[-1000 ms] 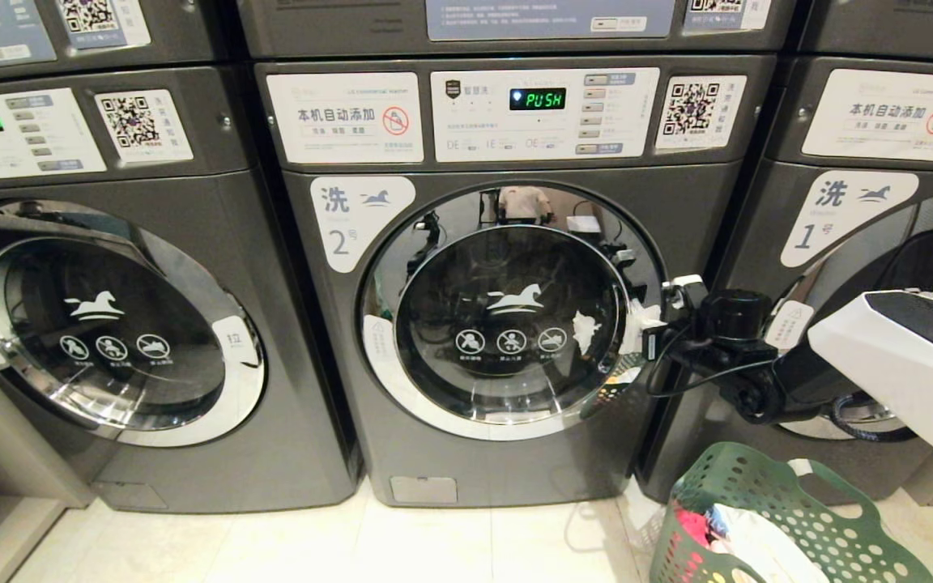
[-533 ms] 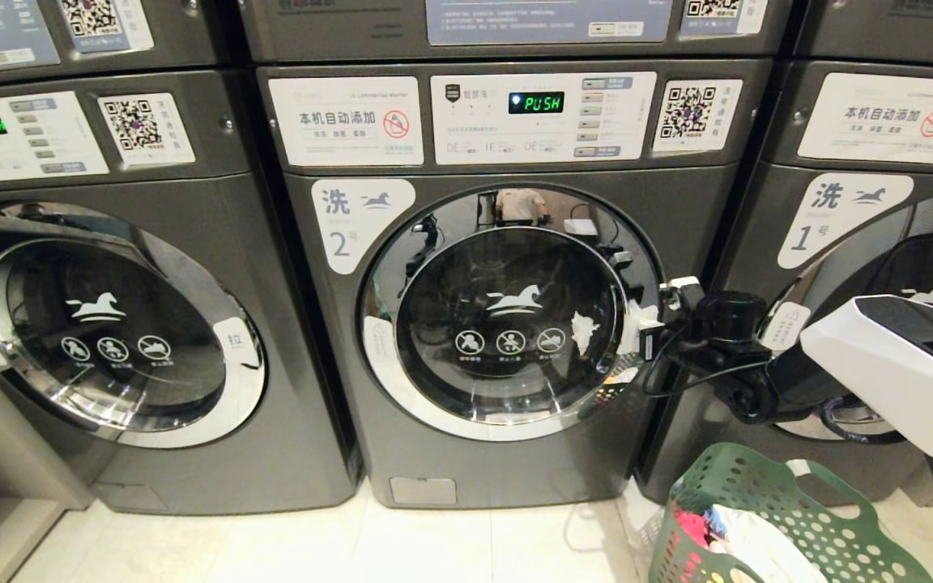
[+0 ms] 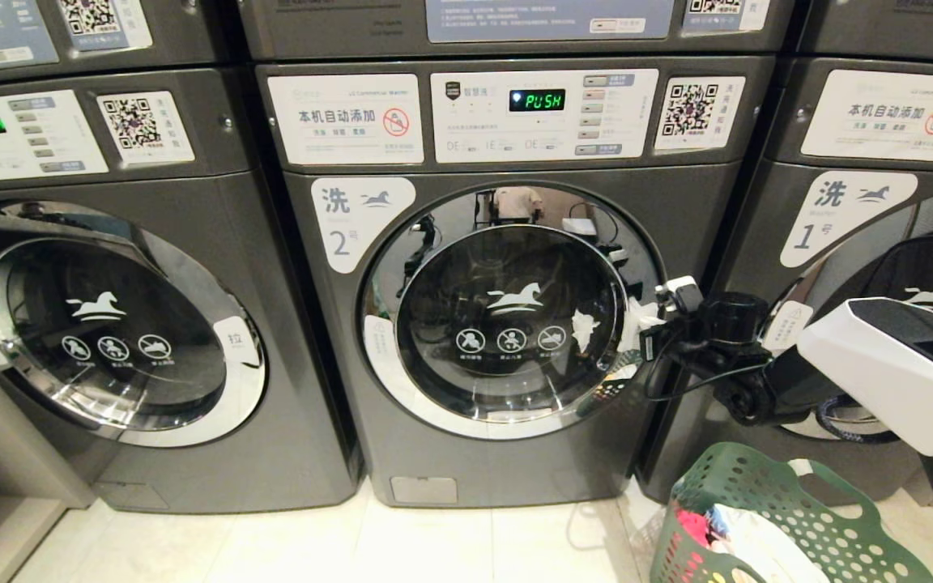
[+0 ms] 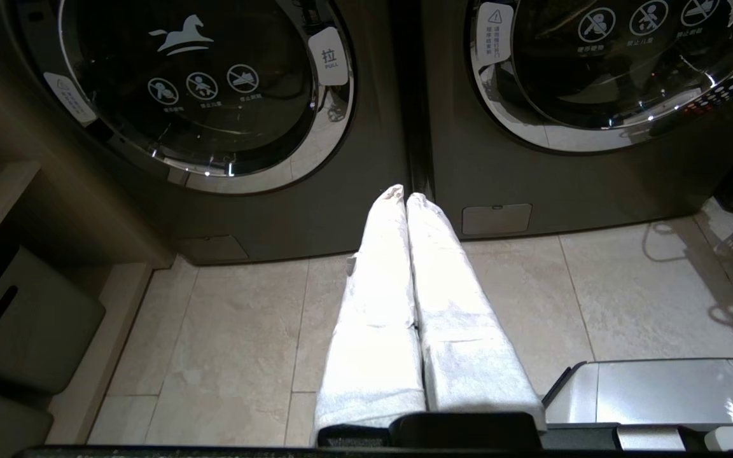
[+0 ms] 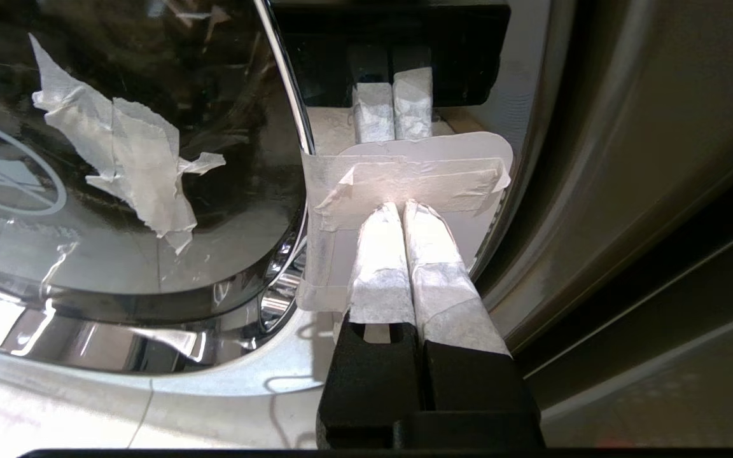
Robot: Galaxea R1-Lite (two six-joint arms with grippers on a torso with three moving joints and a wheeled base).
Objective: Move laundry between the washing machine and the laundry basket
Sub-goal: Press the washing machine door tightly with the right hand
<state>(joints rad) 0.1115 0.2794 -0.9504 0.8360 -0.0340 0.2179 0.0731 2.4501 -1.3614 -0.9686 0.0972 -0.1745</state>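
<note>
**Door tab at the fingertips, jaws closed**

While the middle washing machine (image 3: 507, 324) sits with its door (image 3: 511, 312) closed, the green laundry basket (image 3: 766, 518) of clothes waits on the floor, lower right. Right gripper (image 5: 401, 207) presses clenched, empty fingers against the taped pull tab (image 5: 404, 184) at the door's right edge. Pinched shut, it may skid off without catching the tab. Left gripper (image 4: 406, 196) hangs low, clenched on nothing.

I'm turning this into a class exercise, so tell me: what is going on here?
A robot faces a row of washers. Its right gripper, fingers shut, is at the taped white tab on the right edge of the door of washer number 2, which is closed. The left gripper hangs shut and empty above the floor. The green laundry basket sits at lower right with clothes in it.
</note>
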